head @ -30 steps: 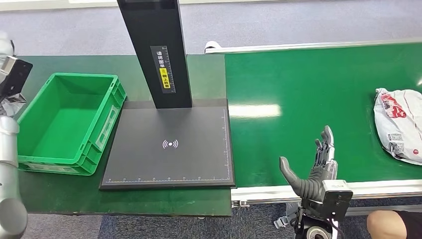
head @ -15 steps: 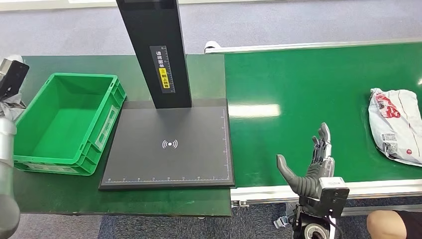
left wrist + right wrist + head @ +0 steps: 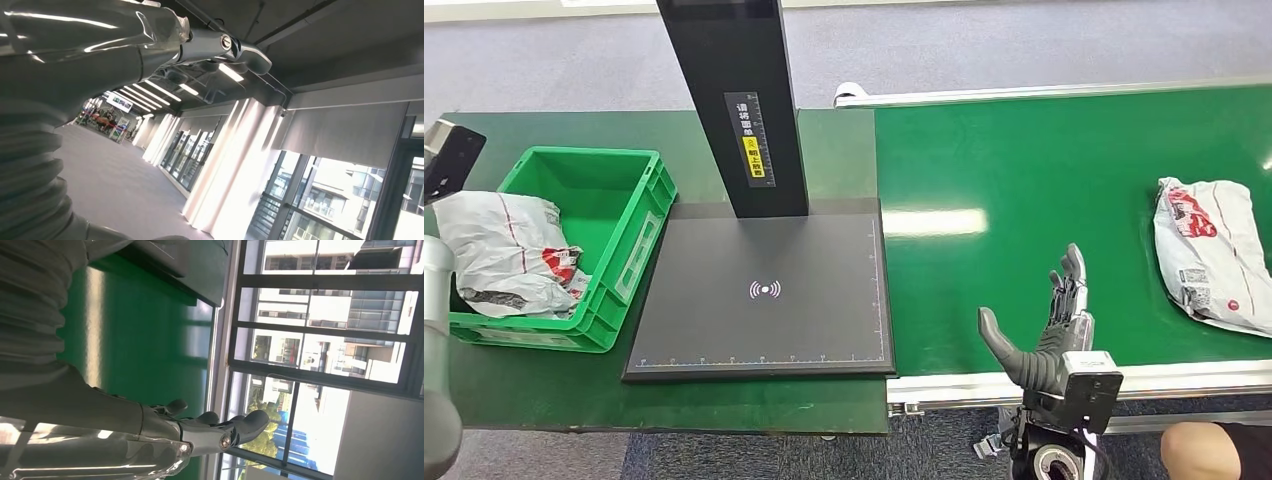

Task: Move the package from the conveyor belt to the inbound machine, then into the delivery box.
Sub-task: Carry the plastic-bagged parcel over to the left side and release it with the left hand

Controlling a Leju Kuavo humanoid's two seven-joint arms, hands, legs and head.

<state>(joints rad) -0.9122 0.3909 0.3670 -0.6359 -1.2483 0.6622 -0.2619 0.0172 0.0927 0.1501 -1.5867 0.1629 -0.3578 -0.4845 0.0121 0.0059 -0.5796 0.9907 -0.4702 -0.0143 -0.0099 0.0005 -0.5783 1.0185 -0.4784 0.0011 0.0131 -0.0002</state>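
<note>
Left hand (image 3: 75, 55): seen from its wrist camera as a grey ribbed cover and a silver thumb against a ceiling and windows; whether it is open or closed cannot be told. In the head view the left arm (image 3: 436, 300) rises along the far-left edge, beside the delivery box.

Delivery box (image 3: 619, 215): a green crate on the left part of the dark green table (image 3: 544, 385). A white package with red print (image 3: 509, 250) lies in it, draped over the box's left rim.

Inbound machine (image 3: 764, 290): a flat black platform just right of the box, with a white signal mark at its centre and a black upright column (image 3: 734, 100) at its far edge carrying a yellow-and-white label.

Conveyor belt (image 3: 1044, 190): a green surface to the right of the machine, edged by silver rails.

Right hand (image 3: 1049, 330): raised over the near edge of the belt, empty, fingers extended upward and thumb spread to the left.

Second package (image 3: 1209, 250): a white bag with red print and a label, lying flat on the belt near the right edge, well apart from the right hand.

Person's knee (image 3: 1199, 450): visible at the near right corner.
</note>
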